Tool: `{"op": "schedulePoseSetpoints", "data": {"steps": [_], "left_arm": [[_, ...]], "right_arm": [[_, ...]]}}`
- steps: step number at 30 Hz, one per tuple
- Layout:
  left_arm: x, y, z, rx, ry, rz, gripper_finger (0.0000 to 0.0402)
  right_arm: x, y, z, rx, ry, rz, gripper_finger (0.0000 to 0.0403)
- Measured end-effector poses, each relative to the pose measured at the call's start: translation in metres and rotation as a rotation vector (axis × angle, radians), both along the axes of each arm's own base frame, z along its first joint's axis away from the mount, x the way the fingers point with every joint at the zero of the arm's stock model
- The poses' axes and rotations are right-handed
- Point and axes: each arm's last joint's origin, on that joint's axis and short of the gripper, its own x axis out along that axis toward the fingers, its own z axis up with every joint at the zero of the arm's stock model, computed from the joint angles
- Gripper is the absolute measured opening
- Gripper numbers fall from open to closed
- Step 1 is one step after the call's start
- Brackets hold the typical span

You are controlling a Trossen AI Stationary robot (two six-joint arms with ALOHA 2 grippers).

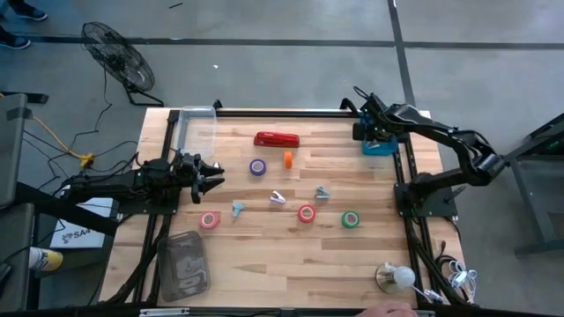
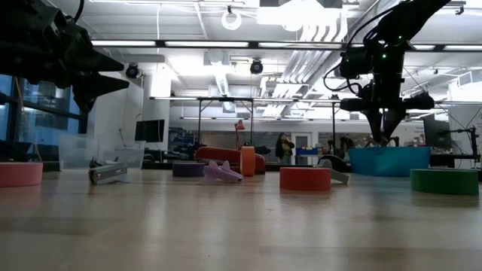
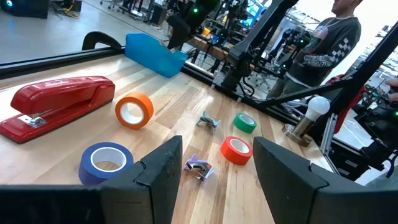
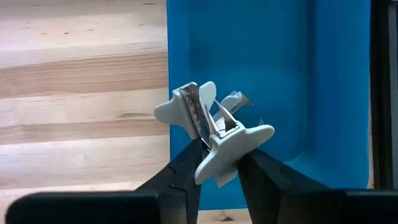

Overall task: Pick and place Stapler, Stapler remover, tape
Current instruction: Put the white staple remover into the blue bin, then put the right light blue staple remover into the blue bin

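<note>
The red stapler [image 1: 277, 139] lies flat toward the far side of the table. Tape rolls lie flat around the middle: purple [image 1: 257, 167], pink [image 1: 210, 220], red [image 1: 306, 213] and green [image 1: 351, 219]. My right gripper [image 4: 221, 160] hovers above the blue tray [image 1: 381, 147] at the far right, shut on a white staple remover [image 4: 211, 124]. My left gripper [image 3: 217, 168] is open at the table's left side, above the wood, facing the rolls and touching nothing. My right gripper pinches the white staple remover by one of its plastic wings [image 4: 217, 163], between the two fingertips. The fingers [image 2: 380, 128] point down from above. The remover is lifted clear over the blue tray and sits tilted, with its metal claws [image 4: 231, 104] away from the fingers.
An orange roll [image 1: 287, 159] stands on edge beside the stapler. Three more staple removers [image 1: 239, 208], [image 1: 278, 199], [image 1: 322, 193] lie among the rolls. Clear containers sit at the far left [image 1: 196, 123] and near left [image 1: 182, 264]. A lamp bulb [image 1: 397, 277] is near right; a person [image 3: 329, 43] stands beyond the table.
</note>
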Motion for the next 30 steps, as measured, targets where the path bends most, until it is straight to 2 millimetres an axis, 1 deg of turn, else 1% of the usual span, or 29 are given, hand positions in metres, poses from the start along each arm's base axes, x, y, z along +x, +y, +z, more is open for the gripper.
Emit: {"op": "schedulePoseSetpoints", "data": {"steps": [4, 9, 12, 15, 18, 25, 28, 30], "left_arm": [[0.0, 0.0, 0.0, 0.0, 0.0, 0.0, 0.0195], [0.0, 0.0, 0.0, 0.0, 0.0, 0.0, 0.0195], [0.0, 0.0, 0.0, 0.0, 0.0, 0.0, 0.0195], [0.0, 0.0, 0.0, 0.0, 0.001, 0.0, 0.0195], [0.0, 0.0, 0.0, 0.0, 0.0, 0.0, 0.0195], [0.0, 0.0, 0.0, 0.0, 0.0, 0.0, 0.0195], [0.0, 0.0, 0.0, 0.0, 0.0, 0.0, 0.0195], [0.0, 0.0, 0.0, 0.0, 0.0, 0.0, 0.0195]], "right_arm": [[-0.003, -0.002, 0.0, 0.006, -0.007, -0.019, 0.0116], [-0.003, -0.002, 0.0, 0.009, -0.025, -0.067, 0.0166], [-0.002, -0.002, 0.0, 0.022, -0.047, -0.057, 0.0195], [0.0, 0.001, 0.004, 0.01, -0.072, -0.022, 0.0214], [0.001, 0.007, 0.01, -0.012, -0.09, 0.01, 0.0223], [0.009, 0.025, 0.024, -0.04, -0.152, 0.167, 0.0224], [0.015, 0.033, 0.029, -0.048, -0.183, 0.281, 0.0224], [0.021, 0.038, 0.031, -0.056, -0.199, 0.387, 0.0224]]}}
